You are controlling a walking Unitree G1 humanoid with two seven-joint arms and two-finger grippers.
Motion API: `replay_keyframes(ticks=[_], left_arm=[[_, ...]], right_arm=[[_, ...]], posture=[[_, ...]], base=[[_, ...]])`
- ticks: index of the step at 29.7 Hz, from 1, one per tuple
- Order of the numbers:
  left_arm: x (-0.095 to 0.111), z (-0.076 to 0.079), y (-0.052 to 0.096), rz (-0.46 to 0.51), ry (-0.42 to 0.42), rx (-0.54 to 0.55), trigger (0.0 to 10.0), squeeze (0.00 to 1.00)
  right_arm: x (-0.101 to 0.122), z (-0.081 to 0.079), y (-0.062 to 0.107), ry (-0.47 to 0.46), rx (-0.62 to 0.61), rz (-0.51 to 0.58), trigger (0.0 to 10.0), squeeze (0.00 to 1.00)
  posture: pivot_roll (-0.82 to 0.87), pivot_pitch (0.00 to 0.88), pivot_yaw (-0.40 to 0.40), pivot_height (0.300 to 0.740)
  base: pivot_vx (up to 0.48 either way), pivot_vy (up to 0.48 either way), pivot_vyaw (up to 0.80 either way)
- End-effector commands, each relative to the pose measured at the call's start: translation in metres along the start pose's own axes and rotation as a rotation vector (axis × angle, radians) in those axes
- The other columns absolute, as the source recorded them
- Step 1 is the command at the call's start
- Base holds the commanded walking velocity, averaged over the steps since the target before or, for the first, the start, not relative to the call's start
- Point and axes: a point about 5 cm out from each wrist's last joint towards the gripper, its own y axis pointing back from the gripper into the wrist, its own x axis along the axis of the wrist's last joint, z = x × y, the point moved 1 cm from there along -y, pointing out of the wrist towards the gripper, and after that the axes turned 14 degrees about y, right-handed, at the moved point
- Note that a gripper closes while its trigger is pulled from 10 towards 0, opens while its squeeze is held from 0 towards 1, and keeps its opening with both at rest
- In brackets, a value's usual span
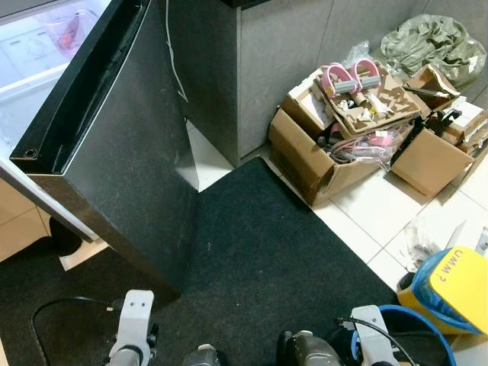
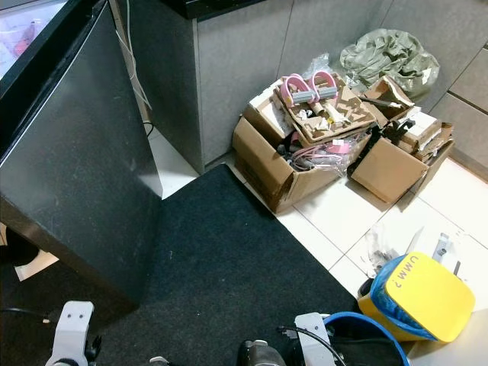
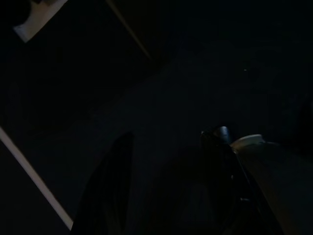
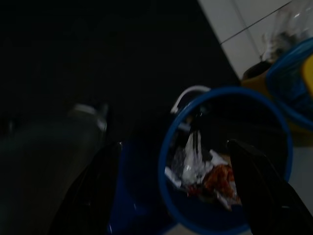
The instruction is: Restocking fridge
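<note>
The right hand (image 4: pixel 176 196) hangs low over a blue-rimmed bucket (image 4: pixel 225 161), its two black fingers (image 4: pixel 259 191) spread wide with the bucket's mouth between them and nothing held. Inside the bucket lie crumpled clear wrappers and a reddish packet (image 4: pixel 215 178). The left hand (image 3: pixel 166 196) hangs in deep shade above the black mat (image 1: pixel 267 252); its fingers (image 3: pixel 110 191) stand apart with nothing between them.

In the head views both silver wrists show at the lower edge, the left one (image 1: pixel 133 324) over the mat and the right one (image 1: pixel 374 328) beside the bucket's blue rim (image 1: pixel 412 320). Just to the right of the bucket sits a yellow-lidded container (image 1: pixel 450 286) on the white tiled floor (image 1: pixel 366 213).

The fridge door (image 1: pixel 114 152) stands open at the left, its dark face angled over the mat. Behind it the lit fridge interior (image 1: pixel 34 53) shows white shelves and a clear bag with something pink and red (image 1: pixel 65 27) in it.

Farther off, against the grey cabinet (image 1: pixel 282 61), open cardboard boxes (image 1: pixel 320 152) hold brown packing inserts, pink-handled items (image 1: pixel 351 76) and tangled cords. An olive-green bundle of cloth (image 1: pixel 431 42) lies behind them.
</note>
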Motion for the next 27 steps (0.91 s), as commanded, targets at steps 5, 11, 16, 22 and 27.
replay_keyframes(ticks=[5, 11, 16, 22, 27], left_arm=[[-0.008, 0.008, 0.001, -0.031, -0.016, -0.030, 10.0, 0.00], [-0.003, 0.013, -0.001, -0.020, -0.024, -0.039, 10.0, 0.00], [-0.004, 0.012, -0.001, -0.024, -0.029, -0.040, 10.0, 0.00], [-0.006, 0.009, 0.000, -0.034, -0.032, -0.035, 10.0, 0.00], [-0.006, 0.010, 0.000, -0.035, -0.033, -0.035, 10.0, 0.00]], right_arm=[[-0.004, 0.006, 0.000, -0.056, -0.043, -0.009, 10.0, 0.00], [0.008, 0.005, -0.002, -0.046, -0.041, 0.044, 10.0, 0.00], [0.009, 0.005, -0.002, -0.048, -0.042, 0.048, 10.0, 0.00], [0.008, 0.006, -0.002, -0.053, -0.045, 0.048, 10.0, 0.00], [0.007, 0.007, -0.002, -0.053, -0.045, 0.050, 10.0, 0.00]], posture=[[-0.06, 0.182, -0.014, 0.727], [-0.06, 0.179, -0.014, 0.727], [-0.07, 0.180, -0.012, 0.727], [-0.07, 0.180, -0.012, 0.727], [-0.07, 0.179, -0.010, 0.727]], base=[[0.000, 0.000, 0.00], [0.000, 0.000, 0.00], [0.000, 0.000, 0.00], [0.000, 0.000, 0.00], [0.000, 0.000, 0.00]])
